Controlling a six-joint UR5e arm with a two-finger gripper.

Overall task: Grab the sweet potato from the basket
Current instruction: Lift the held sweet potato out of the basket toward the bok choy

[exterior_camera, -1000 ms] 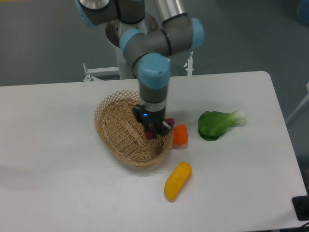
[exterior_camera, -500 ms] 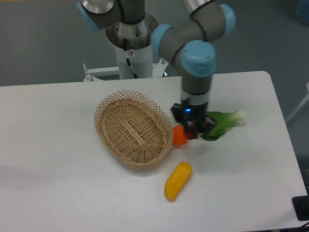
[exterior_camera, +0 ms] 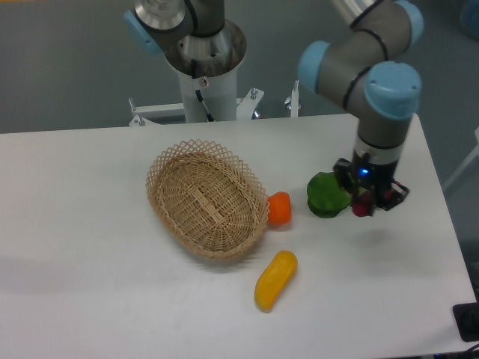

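The wicker basket sits left of centre on the white table and shows nothing inside it. My gripper hangs at the right side of the table, just right of the green leafy vegetable. Its fingers are shut on the dark reddish sweet potato, of which only a small end shows below the fingers. The sweet potato is held above the table, well clear of the basket.
A small orange round piece lies against the basket's right rim. A yellow-orange oblong pepper lies in front of the basket. The robot's base column stands behind the table's far edge. The table's right edge is near the gripper.
The gripper, holding the sweet potato, has travelled from inside the basket rightward across the orange piece and the green vegetable to the right side of the table.
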